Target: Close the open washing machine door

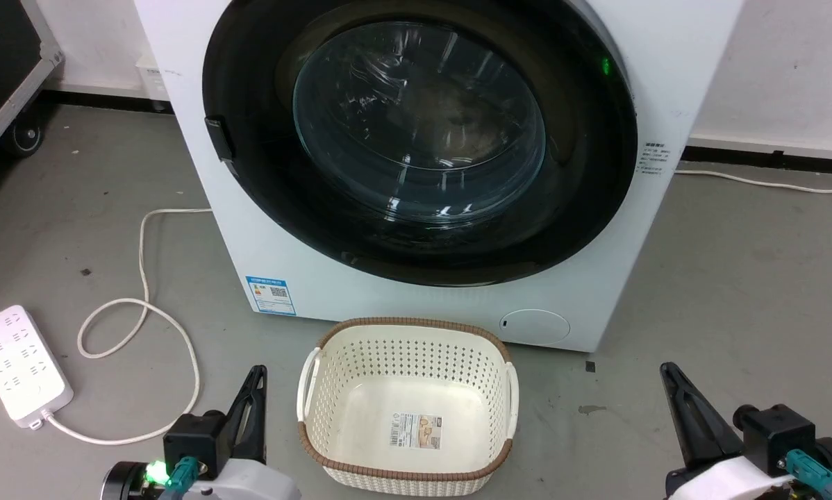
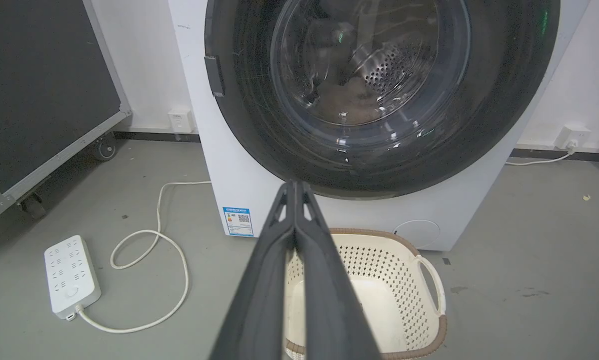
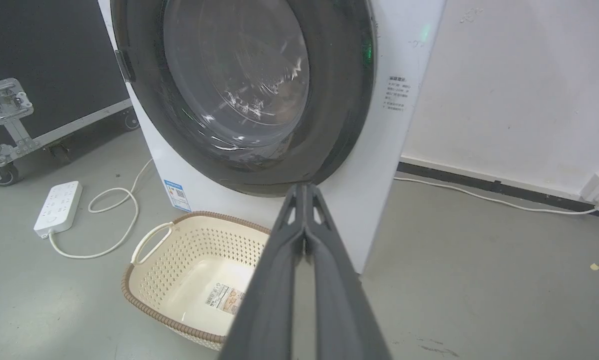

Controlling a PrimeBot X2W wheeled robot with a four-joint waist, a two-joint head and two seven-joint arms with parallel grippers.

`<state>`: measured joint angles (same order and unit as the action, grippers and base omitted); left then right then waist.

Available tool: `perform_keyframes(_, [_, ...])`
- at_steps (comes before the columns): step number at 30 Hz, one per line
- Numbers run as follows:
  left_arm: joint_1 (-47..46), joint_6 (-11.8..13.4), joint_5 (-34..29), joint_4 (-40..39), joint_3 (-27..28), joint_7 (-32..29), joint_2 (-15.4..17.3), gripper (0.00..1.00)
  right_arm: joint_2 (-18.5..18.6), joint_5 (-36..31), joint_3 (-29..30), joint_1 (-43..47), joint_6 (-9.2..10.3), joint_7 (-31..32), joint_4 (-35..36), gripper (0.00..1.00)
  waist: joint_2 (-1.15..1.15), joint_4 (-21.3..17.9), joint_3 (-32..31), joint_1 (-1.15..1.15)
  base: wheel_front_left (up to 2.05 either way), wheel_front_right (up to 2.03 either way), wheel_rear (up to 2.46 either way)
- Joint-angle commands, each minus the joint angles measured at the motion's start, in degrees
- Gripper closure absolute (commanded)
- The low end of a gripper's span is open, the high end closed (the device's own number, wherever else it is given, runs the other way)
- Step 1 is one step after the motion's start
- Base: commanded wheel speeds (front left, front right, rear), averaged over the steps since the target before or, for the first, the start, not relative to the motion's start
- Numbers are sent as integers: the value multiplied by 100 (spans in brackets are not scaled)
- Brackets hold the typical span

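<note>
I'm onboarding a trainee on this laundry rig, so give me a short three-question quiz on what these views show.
1. True or false: the washing machine door lies shut against the white washing machine.
2. What lies in the laundry basket? A) clothes B) a paper label on its floor C) a power strip
3. Fill in: the fingers of the left hand and of the right hand are pressed ____.
Key: 1 true; 2 B; 3 together.

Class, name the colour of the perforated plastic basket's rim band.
Brown, on the cream perforated basket; clearest in the head view.
</note>
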<state>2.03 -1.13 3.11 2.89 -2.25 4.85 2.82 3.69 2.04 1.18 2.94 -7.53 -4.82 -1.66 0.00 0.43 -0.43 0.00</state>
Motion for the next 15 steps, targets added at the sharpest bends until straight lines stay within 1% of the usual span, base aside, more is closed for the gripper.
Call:
perform_keyframes(1, [-100,29,-43,-39,30,-31,4,100,-28,-30,-16,-76,3,25,46,100,0,-1,1,0,0,0,0])
perform_keyframes(15, [-137,59,-140,-130,100,-195,5,100,-47,-93,-53,-155,3,190,90,100,0,-16,16,0,0,0,0])
